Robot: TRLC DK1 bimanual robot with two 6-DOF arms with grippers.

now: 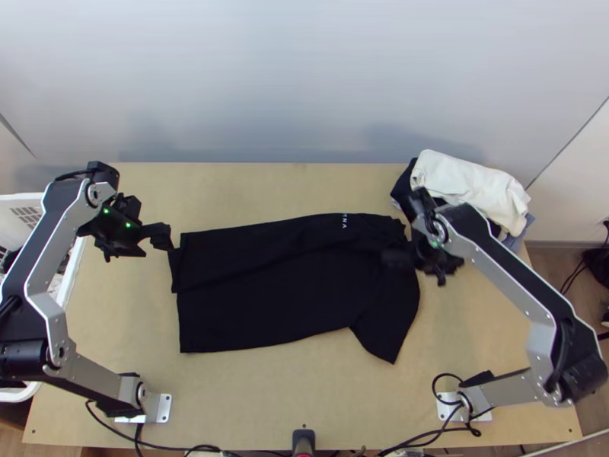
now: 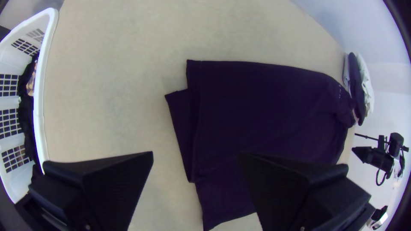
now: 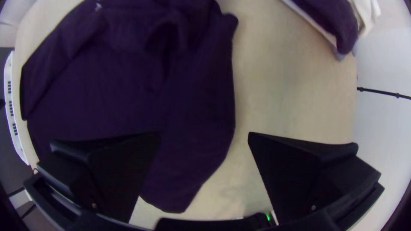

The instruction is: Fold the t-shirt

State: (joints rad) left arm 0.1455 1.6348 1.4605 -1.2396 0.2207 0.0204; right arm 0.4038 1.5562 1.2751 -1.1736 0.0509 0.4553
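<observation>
Two claws gape, your left gripper [image 1: 154,245] and right gripper [image 1: 417,270]. Three o'clock from the left, a black t-shirt [image 1: 266,293] lies partly folded; piled clothes [image 1: 464,186] sit at the right's one o'clock, a laundry basket [image 1: 73,278] at the left's eight.

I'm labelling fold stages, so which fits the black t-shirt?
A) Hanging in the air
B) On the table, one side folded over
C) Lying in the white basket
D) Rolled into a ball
B: the t-shirt lies on the table, a folded-over layer's edge running lengthwise along it.
</observation>
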